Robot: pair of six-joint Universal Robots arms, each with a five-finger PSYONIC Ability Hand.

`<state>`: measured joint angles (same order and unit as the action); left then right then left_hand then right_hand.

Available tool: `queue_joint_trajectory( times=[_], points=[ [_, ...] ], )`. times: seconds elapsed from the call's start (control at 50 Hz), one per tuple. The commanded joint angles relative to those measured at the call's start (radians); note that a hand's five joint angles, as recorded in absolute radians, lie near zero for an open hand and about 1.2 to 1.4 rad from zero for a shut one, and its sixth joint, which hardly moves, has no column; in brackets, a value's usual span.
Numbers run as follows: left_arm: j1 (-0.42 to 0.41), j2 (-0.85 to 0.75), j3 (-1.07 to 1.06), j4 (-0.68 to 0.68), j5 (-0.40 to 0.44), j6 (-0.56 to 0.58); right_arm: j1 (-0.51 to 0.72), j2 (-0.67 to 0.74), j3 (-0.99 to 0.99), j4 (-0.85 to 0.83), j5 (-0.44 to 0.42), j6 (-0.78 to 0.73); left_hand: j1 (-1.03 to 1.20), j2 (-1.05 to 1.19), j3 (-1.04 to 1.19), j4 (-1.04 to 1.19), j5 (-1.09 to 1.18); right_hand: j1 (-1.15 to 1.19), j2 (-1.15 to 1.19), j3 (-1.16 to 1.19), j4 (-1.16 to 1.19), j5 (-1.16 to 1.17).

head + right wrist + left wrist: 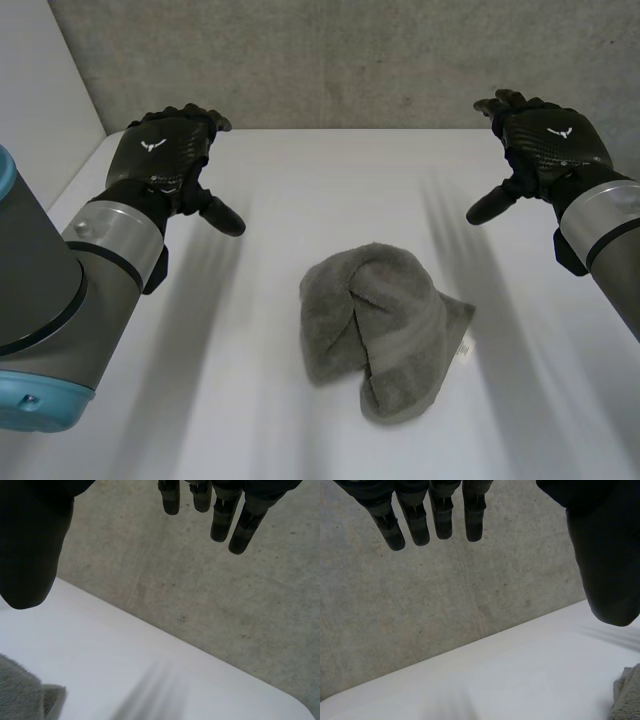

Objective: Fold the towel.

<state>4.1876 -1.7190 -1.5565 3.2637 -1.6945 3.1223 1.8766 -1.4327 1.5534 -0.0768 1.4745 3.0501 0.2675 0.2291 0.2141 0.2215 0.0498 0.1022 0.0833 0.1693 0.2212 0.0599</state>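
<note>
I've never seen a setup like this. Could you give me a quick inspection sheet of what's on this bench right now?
Surface: white table, bare apart from the towel.
Job's things: grey towel, bunched in a loose heap near the table's middle, not folded flat; a small label shows at one edge.
Clutter: nothing seen.
Hands: left robot hand open, held above the table's far left, apart from the towel; right robot hand open, above the far right, also apart from it.
Cables: nothing seen.
Surroundings: grey concrete wall behind the table.
</note>
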Motion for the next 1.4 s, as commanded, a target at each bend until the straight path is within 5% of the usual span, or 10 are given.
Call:
queue_joint_trajectory(
  times=[0.02,0.32,0.56,0.68,0.78,0.88,1.0,1.18,1.32,1.4],
  points=[
    [-0.011,-0.013,0.001,-0.03,0.009,-0.007,0.007,-0.043,-0.026,0.201,-0.048,-0.118,-0.089,-0.051,-0.04,-0.047,-0.046,-0.102,-0.083,0.005,-0.047,-0.06],
    [-0.057,-0.243,0.102,-0.107,0.119,-0.064,0.11,-0.12,0.186,0.252,-0.048,-0.128,-0.083,-0.045,-0.04,-0.047,-0.04,-0.073,-0.054,0.005,-0.047,-0.06],
    [-0.104,-0.404,0.191,-0.133,0.147,-0.062,0.234,-0.023,0.32,0.019,0.036,-0.106,-0.013,0.025,-0.04,-0.047,0.03,-0.011,0.008,0.005,-0.047,-0.06],
    [-0.139,-0.461,0.22,-0.133,0.15,-0.06,0.251,0.066,0.31,-0.041,0.033,-0.106,0.243,0.281,-0.04,-0.047,0.286,0.27,0.289,0.005,-0.047,0.138],
    [-0.149,-0.465,0.223,-0.133,0.15,-0.062,0.256,0.109,0.289,-0.046,0.001,-0.106,0.63,0.668,-0.04,-0.047,0.673,0.632,0.65,0.005,-0.047,0.499],
    [-0.147,-0.436,0.227,-0.142,0.147,-0.067,0.254,0.123,0.234,-0.04,-0.059,-0.105,1.127,1.166,-0.04,-0.047,1.17,1.279,1.298,0.005,-0.047,1.146],
    [-0.133,-0.321,0.231,-0.206,0.148,-0.067,0.248,0.049,0.143,-0.006,-0.102,-0.106,1.129,1.167,-0.04,-0.047,1.172,1.294,1.313,0.005,-0.047,1.162],
    [-0.032,0.023,0.271,-0.328,0.205,-0.073,0.211,-0.058,-0.122,0.155,-0.292,0.002,1.129,1.167,-0.04,-0.047,1.172,1.294,1.313,0.005,-0.047,1.162],
    [0.068,0.096,0.276,-0.341,0.246,-0.071,0.136,0.0,-0.243,0.173,-0.378,0.039,1.12,1.159,-0.04,-0.047,1.164,1.294,1.313,0.005,-0.047,1.162],
    [0.104,-0.008,0.253,-0.341,0.269,-0.07,0.136,0.183,-0.334,0.18,-0.39,0.01,1.009,1.048,-0.04,-0.047,1.052,1.294,1.313,0.005,-0.047,1.162]
  ],
)
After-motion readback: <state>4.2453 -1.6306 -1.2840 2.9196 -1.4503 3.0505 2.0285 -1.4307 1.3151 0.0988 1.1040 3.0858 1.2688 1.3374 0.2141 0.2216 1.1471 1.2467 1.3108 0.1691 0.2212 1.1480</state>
